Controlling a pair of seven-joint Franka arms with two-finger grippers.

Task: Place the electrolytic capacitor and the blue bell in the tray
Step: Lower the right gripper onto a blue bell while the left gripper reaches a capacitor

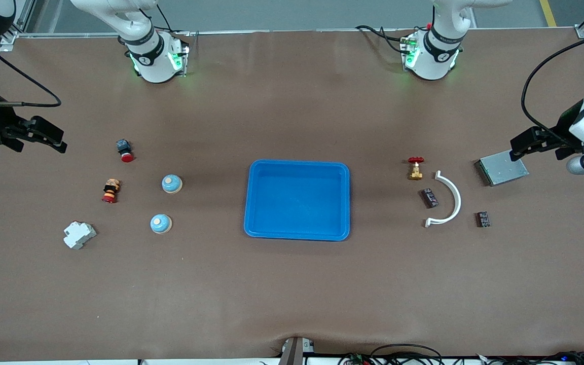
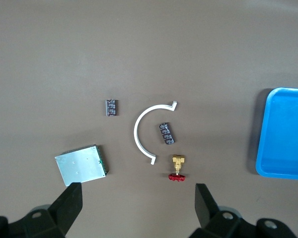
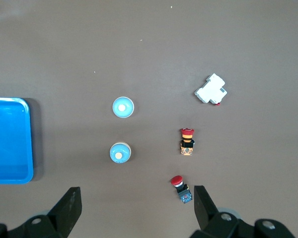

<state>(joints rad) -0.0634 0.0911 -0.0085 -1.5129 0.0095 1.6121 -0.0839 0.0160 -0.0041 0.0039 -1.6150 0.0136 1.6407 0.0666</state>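
Observation:
The bright-blue tray (image 1: pixel 297 203) lies in the middle of the table with nothing in it; its edge also shows as the tray (image 2: pixel 283 134) and the tray (image 3: pixel 7 141). Two blue bells (image 1: pixel 172 183) (image 1: pixel 160 223) stand toward the right arm's end, seen too as the bells (image 3: pixel 122 107) (image 3: pixel 119 153). Two small dark electrolytic capacitors (image 1: pixel 429 197) (image 1: pixel 483 219) lie toward the left arm's end, also the capacitors (image 2: pixel 166 133) (image 2: pixel 111 107). My right gripper (image 1: pixel 60 142) (image 3: pixel 137 198) hangs open and holds nothing. My left gripper (image 1: pixel 516 149) (image 2: pixel 138 198) hangs open over the grey plate's edge.
A white arc (image 1: pixel 449 200), a brass valve with a red wheel (image 1: pixel 415 168) and a grey metal plate (image 1: pixel 501 168) lie near the capacitors. Two red-capped push buttons (image 1: pixel 124 150) (image 1: pixel 111 190) and a white breaker (image 1: pixel 79 234) lie near the bells.

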